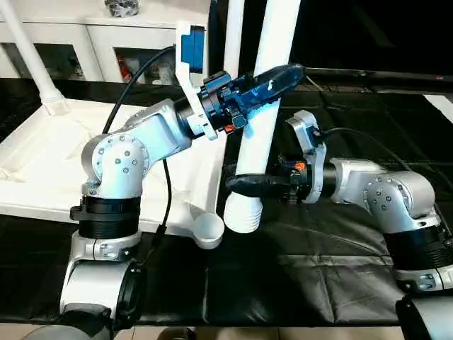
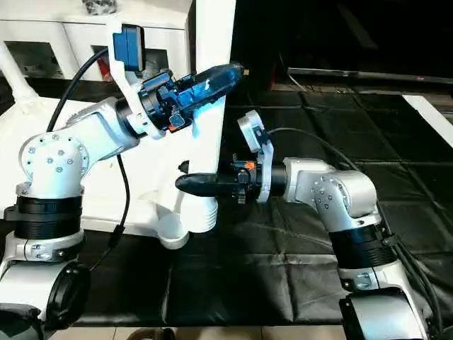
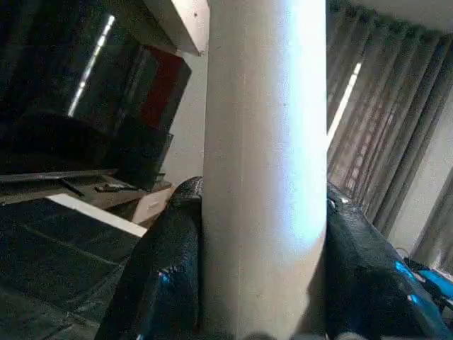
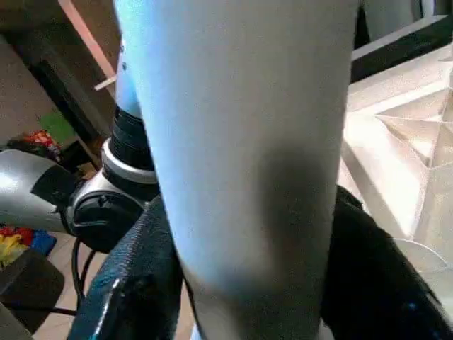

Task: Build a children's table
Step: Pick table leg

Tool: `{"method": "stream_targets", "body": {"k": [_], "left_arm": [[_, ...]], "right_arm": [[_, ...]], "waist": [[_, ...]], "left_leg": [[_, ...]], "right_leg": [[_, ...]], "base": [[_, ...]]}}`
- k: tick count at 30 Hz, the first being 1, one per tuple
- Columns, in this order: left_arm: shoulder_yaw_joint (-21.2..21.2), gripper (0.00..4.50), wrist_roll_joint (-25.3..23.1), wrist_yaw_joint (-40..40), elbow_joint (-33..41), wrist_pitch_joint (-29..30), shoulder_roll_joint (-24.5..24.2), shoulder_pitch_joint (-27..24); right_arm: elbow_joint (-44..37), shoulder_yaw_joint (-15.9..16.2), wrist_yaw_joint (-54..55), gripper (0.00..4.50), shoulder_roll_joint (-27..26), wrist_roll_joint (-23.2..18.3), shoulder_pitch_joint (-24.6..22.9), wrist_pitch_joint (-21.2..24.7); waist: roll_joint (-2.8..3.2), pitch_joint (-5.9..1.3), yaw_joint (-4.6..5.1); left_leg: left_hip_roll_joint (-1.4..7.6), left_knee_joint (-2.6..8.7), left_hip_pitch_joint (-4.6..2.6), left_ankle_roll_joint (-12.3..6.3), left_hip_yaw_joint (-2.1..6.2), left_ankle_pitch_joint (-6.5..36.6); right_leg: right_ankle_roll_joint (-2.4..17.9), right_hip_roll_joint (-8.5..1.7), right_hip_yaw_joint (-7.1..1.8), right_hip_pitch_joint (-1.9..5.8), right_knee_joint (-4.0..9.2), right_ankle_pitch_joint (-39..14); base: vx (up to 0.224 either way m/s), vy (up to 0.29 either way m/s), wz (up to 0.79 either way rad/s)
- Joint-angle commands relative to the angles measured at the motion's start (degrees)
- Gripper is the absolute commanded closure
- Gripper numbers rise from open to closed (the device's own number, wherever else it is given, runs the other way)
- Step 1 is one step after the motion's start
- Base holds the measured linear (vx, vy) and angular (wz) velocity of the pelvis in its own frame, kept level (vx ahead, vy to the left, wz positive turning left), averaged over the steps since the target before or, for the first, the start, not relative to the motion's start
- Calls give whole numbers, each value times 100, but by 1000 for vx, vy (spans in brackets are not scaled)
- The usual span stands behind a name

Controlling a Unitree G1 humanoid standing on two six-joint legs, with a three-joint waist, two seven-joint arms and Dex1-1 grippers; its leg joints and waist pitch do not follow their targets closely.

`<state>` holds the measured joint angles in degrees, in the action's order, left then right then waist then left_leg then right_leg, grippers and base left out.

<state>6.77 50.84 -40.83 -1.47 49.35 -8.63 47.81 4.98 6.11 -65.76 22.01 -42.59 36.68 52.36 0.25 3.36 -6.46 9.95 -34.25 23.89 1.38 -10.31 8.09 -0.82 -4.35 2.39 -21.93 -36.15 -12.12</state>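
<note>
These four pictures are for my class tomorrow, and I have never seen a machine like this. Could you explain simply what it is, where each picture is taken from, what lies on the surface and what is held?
It is a humanoid robot with two silver arms. The two wide pictures come from cameras in its head, looking down; the two close ones sit on its wrists, looking along the fingers. Both grippers clamp one white table leg, held nearly upright: the left gripper higher, the right gripper near the threaded bottom end. On the black-covered surface lies the white tabletop, ribbed side up, with two other legs already standing in the far corners and an empty corner socket beside the held leg.
</note>
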Motion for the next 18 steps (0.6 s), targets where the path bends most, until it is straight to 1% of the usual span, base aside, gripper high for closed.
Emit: {"method": "stream_targets", "body": {"k": [1, 6, 10, 14, 15, 16, 17, 18], "left_arm": [[-28, 273, 1, 4, 106, -67, 37, 144], [-23, 273, -8, 27, 54, -112, 47, 185], [-7, 273, 9, 71, 57, -95, 59, 205], [-49, 273, -35, 163, 128, -103, 74, 200], [-54, 273, 15, 168, 183, -57, 84, 188], [-55, 203, 58, 165, 221, -21, 91, 180], [-48, 203, 100, 192, 298, -6, 113, 169], [-57, 203, 125, 200, 375, -1, 129, 147]], "right_arm": [[-21, -17, -28, 226, 30, 15, 79, 15], [-31, 50, -82, 248, 69, 45, 52, 15], [-25, 46, -83, 251, 77, 33, 42, 38], [-39, 31, -70, 251, 79, 15, 19, 63], [-40, 24, -59, 251, 72, 15, 3, 64], [-40, 19, -51, 251, 67, 16, -8, 63], [-45, 7, -27, 251, 54, 23, -40, 59], [-66, -2, -10, 252, 49, 23, -77, 56]], "waist": [[21, -446, -1], [15, -445, -1], [24, -449, 1], [18, -449, -1], [0, -447, -1], [2, -446, -4], [-12, -450, -1], [-5, -451, -4]], "left_leg": [[275, 372, -247, 252, 102, 1239], [270, 371, -247, 254, 100, 1241], [275, 372, -254, 260, 104, 1256], [277, 371, -252, 246, 103, 1238], [273, 366, -250, 237, 97, 1230], [272, 365, -245, 234, 99, 1223], [273, 365, -243, 221, 96, 1192], [279, 365, -245, 219, 99, 1180]], "right_leg": [[1351, -356, -184, 214, 399, -467], [1336, -353, -185, 214, 402, -459], [1347, -352, -181, 211, 399, -451], [1366, -351, -183, 213, 392, -403], [1368, -354, -185, 216, 400, -409], [1367, -359, -185, 222, 398, -424], [1359, -356, -184, 222, 397, -433], [1364, -360, -184, 221, 388, -417]], "base": [[0, 0, 0], [0, 0, 0], [0, 0, 0], [0, 0, 0], [0, 0, 0], [0, 0, 0], [0, 0, 0], [0, 0, 0]]}}
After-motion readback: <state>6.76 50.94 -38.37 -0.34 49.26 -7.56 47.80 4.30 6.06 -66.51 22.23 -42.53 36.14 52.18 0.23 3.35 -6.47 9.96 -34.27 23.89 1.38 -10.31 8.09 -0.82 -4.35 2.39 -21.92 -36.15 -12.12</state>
